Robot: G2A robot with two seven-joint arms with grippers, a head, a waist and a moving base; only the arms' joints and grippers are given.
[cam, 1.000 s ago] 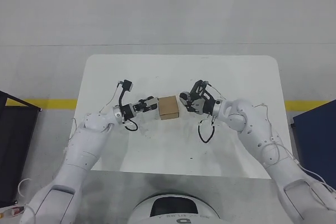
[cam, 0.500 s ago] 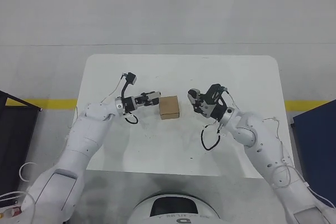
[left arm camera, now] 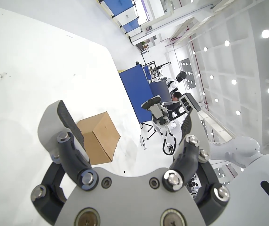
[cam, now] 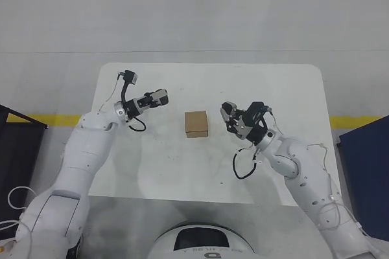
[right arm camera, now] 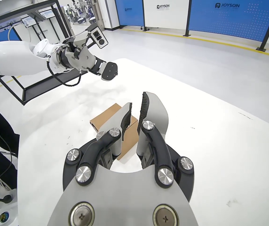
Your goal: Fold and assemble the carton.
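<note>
A small closed brown carton (cam: pixel 196 123) stands alone on the white table (cam: pixel 279 84), near its middle. My left gripper (cam: pixel 159 98) hovers to the carton's left and a little farther back, clear of it. In the left wrist view this gripper (left arm camera: pixel 127 116) is open wide, with the carton (left arm camera: pixel 99 137) beyond one of its fingers (left arm camera: pixel 65 116). My right gripper (cam: pixel 228 116) is just right of the carton, apart from it. Its own view shows the right gripper (right arm camera: pixel 136 104) partly open, with the carton (right arm camera: pixel 106 117) behind it and the left gripper (right arm camera: pixel 106 70) above the table.
A black frame cart (cam: pixel 3 149) stands off the table's left side and a blue partition (cam: pixel 376 162) off its right. A yellow floor line (cam: pixel 58 120) runs behind both. White tabletop lies bare all around the carton.
Both grippers have drawn back from the carton's sides. The left one moved away to the left and back, the right one moved to the right. The carton stays where it was.
</note>
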